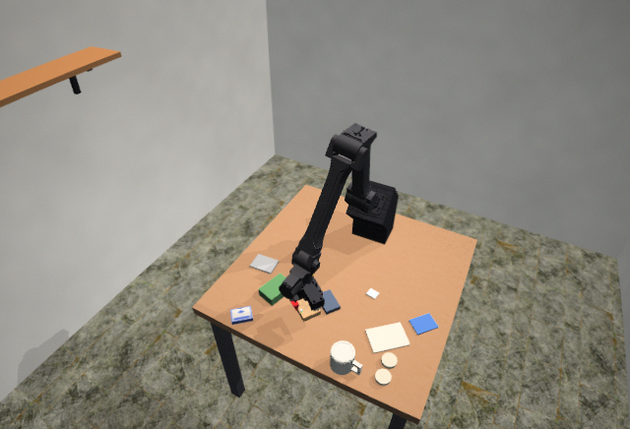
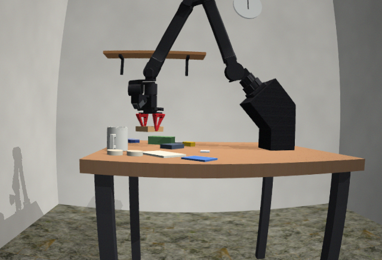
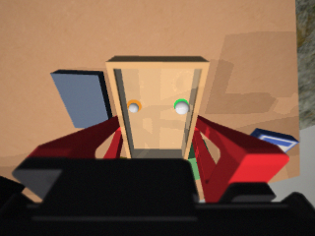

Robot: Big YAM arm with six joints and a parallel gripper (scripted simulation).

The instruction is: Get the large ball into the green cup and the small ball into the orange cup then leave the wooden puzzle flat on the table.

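Observation:
The wooden puzzle (image 3: 157, 105) (image 2: 149, 129) (image 1: 308, 310) is a small flat wooden box with a clear cover. My gripper (image 3: 157, 118) (image 2: 150, 122), with red fingers, is shut on its sides and holds it level in the air above the table (image 2: 277, 158). In the wrist view a larger white ball sits at the green cup (image 3: 180, 101) on the right. A smaller white ball sits at the orange cup (image 3: 135, 102) on the left. The near end of the puzzle is hidden behind the gripper body.
Under and around the puzzle lie a green block (image 1: 272, 288) (image 2: 160, 139), a dark blue tile (image 1: 331, 301) (image 3: 81, 95), a blue-framed card (image 1: 241, 314), a grey tile (image 1: 264, 263), a white mug (image 1: 344, 357) (image 2: 117, 138), two round discs (image 1: 388, 360), a cream sheet (image 1: 387, 336) and a blue tile (image 1: 423, 323).

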